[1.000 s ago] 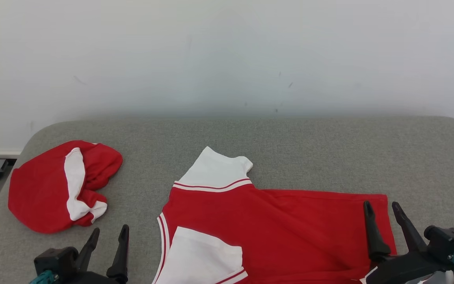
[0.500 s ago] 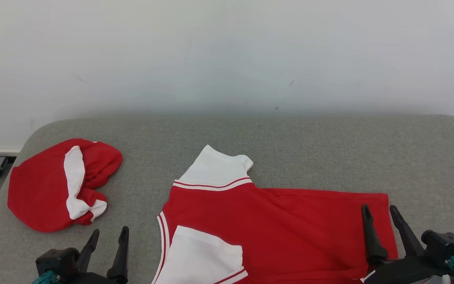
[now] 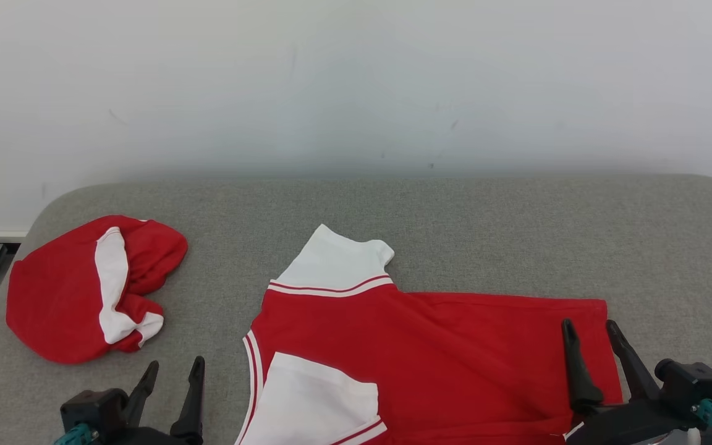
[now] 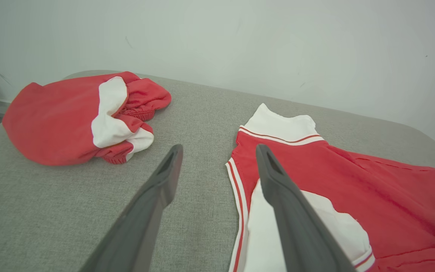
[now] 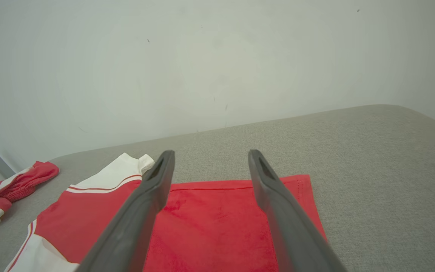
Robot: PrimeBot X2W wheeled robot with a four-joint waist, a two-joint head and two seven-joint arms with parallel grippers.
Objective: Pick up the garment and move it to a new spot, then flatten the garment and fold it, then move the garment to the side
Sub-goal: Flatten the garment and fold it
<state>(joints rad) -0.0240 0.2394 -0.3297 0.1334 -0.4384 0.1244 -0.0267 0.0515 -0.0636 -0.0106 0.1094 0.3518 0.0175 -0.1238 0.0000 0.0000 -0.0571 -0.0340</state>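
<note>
Flatten-and-fold stage, to judge by the layout: shirt (image 3: 442, 352) already spread sideways across the near middle of the desk (image 3: 455, 210), collar (image 3: 251, 364) toward the left, hem (image 3: 600, 309) toward the right, near edge off the bottom of the head view. Not yet neat: slanting creases across the red body, far white sleeve (image 3: 331, 262) sticking out away from the robot, near white sleeve (image 3: 313, 395) seemingly lying in over the body. Over bare desk just left of the collar, left pincer (image 3: 175, 363), fingers apart and empty. Above the hem end, right pincer (image 3: 588, 323), fingers likewise apart, clamped on nothing; clear of the cloth. Well off to the left, a crumpled red-and-white bundle (image 3: 59, 303), apart from the shirt.

Next move, most likely: lowering both pincers onto the cloth, one at each end, either to tug out the creases or to pinch an edge and carry it over for a fold. Calls for a shallow pinch and matched motion of both arms, to avoid dragging the shirt askew.

Against a second ago: whole head view nudged slightly, so a camera shift, not a move of shirt or bundle. Shirt unchanged in shape. Right pincer a touch lower and further left in the view, left pincer a shade lower, both as wide as before.
</note>
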